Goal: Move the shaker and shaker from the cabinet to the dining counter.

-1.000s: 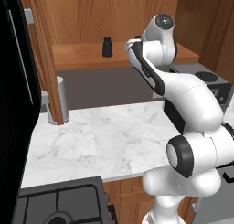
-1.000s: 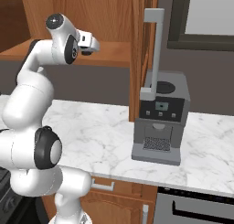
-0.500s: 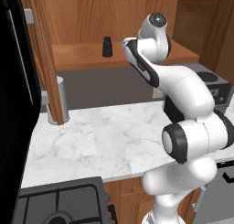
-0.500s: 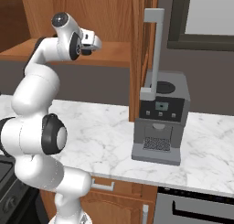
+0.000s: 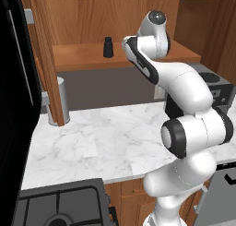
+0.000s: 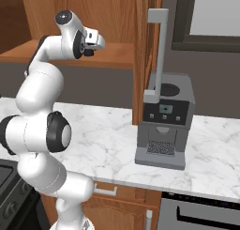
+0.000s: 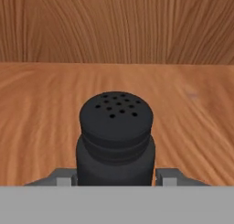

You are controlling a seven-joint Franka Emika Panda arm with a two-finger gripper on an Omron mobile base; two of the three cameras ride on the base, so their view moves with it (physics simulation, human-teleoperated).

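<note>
- While the gripper (image 6: 97, 40) sits inside the cabinet (image 5: 83, 59), its left limit is the open left door (image 5: 44, 59), with a grey cylinder (image 5: 62, 100) on the worktop (image 5: 101, 142) below.
- Second shaker (image 5: 108, 47) stands upright on the shelf, apart to the left of the hand. A leftward exit risks clipping it.
- First shaker (image 7: 116, 127) stands upright on the shelf between the fingers (image 7: 64, 178). They flank its base closely on both sides, but I cannot tell whether they press on it.
- A good grip, I judge, means squeezing low on the wide base, centred, then lifting straight up before pulling back.
- Right side is tight: the right door's bar handle (image 6: 159, 50) stands near, with the coffee machine (image 6: 164, 121) below.
- Open room lies straight back toward the base, over the bare worktop.
</note>
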